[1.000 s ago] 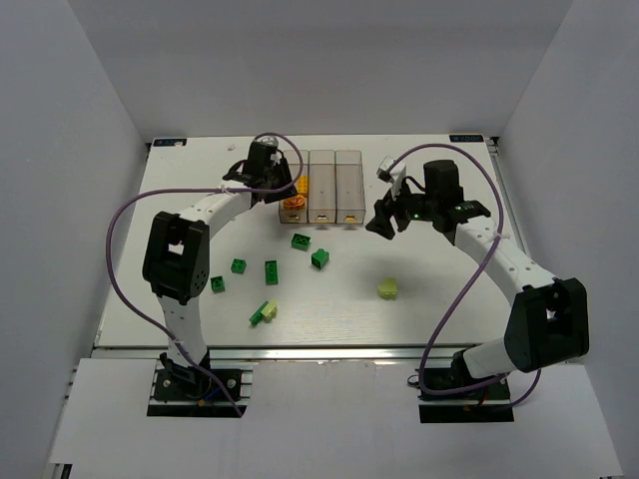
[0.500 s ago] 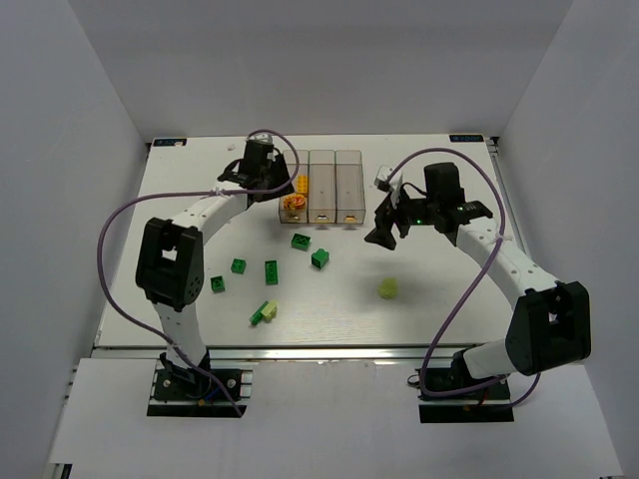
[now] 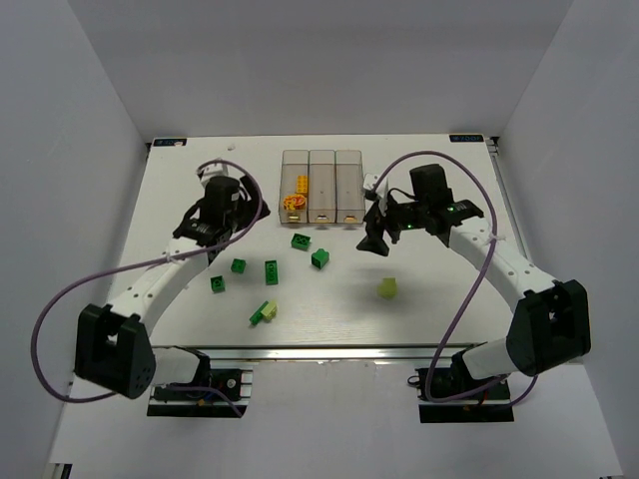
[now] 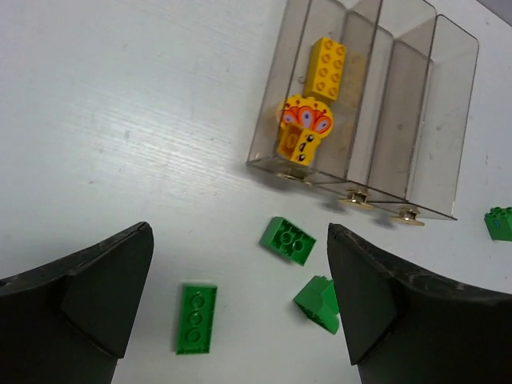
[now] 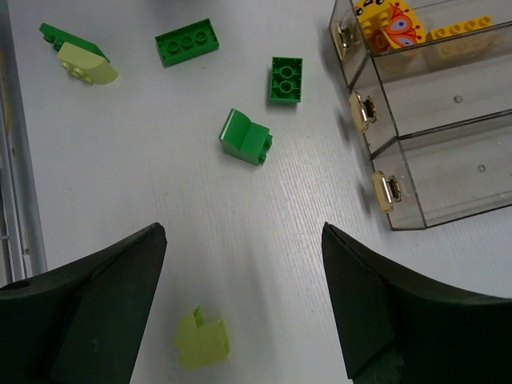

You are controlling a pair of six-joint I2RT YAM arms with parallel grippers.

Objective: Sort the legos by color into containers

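Legos are sitting partly sorted: a yellow studded brick [image 4: 326,68] and a yellow printed piece [image 4: 304,128] are lying in the leftmost bin [image 3: 293,162] of the three joined clear containers [image 3: 321,185], which are standing at the far middle of the white table [image 3: 449,309]. The printed piece is resting at the near end of that bin, the studded brick farther back. The rest are lying loose on the table in front of the bins. A green square brick [image 4: 287,240] is sitting just in front of the leftmost bin, a green sloped piece [image 4: 318,302] near it on the right, and a long green brick [image 4: 196,318] nearer the arms. Two small green bricks [image 3: 238,265] [image 3: 217,284] are lying farther left. A green and pale yellow-green pair [image 3: 263,313] is lying touching, closest to the near edge. A single pale yellow-green brick [image 5: 202,338] is sitting well apart on the right. The left gripper [image 4: 240,232] is hovering left of the containers, jaws spread wide and holding nothing. The right gripper [image 5: 240,240] is hanging just right of the bins' near ends, above bare table between the sloped piece and the pale brick, jaws likewise spread and gripping nothing.
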